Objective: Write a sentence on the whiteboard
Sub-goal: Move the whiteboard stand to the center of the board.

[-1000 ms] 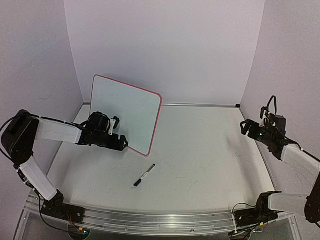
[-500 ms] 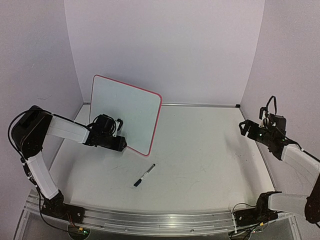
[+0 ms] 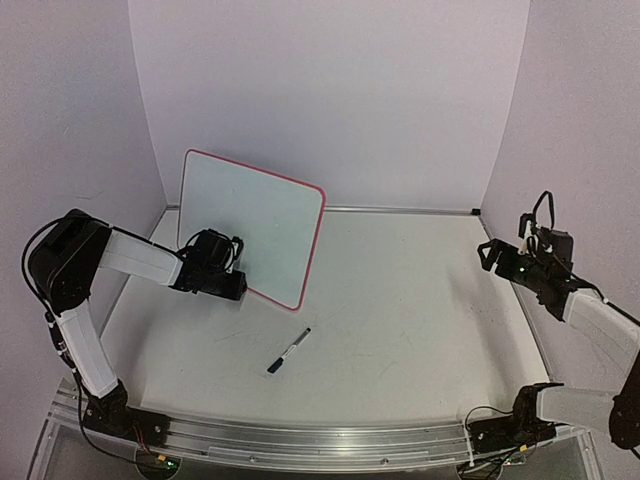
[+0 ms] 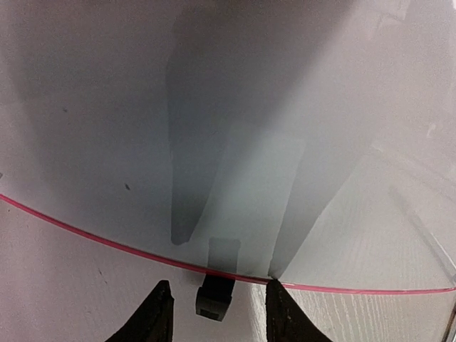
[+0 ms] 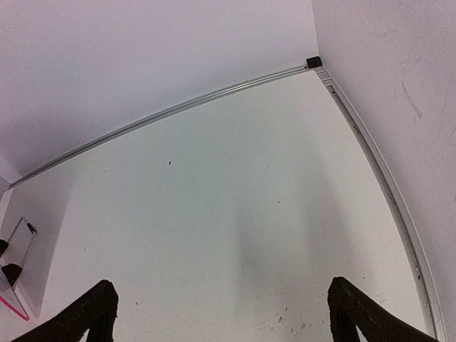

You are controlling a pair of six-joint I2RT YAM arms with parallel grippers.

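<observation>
The board [image 3: 252,222] stood on its lower edge at the far left of the table [image 3: 410,300], white face turned toward the arms. The left gripper [image 3: 232,283] sat low on the table against the board's bottom edge, its arm reaching in from the left. In the left wrist view that gripper [image 4: 218,303] had its fingers [image 4: 160,317] part-way apart, one on each side of a small black foot [image 4: 214,298] that sat just under the red rim [image 4: 85,229]. A gap showed between the foot and each finger, so the jaws straddled the foot without clamping it, and they held nothing. The board [image 4: 214,128] filled most of that view, with dark shadows falling across it. The right gripper [image 3: 490,252] hung above the right side of the table, well apart from the board. From its own wrist camera the right gripper [image 5: 228,320] had its fingers [image 5: 92,313] spread as wide as they go, with nothing between them and nothing touched. A pen [image 3: 289,350] lay flat on the table in front of the board, near its lower right corner and apart from both grippers
</observation>
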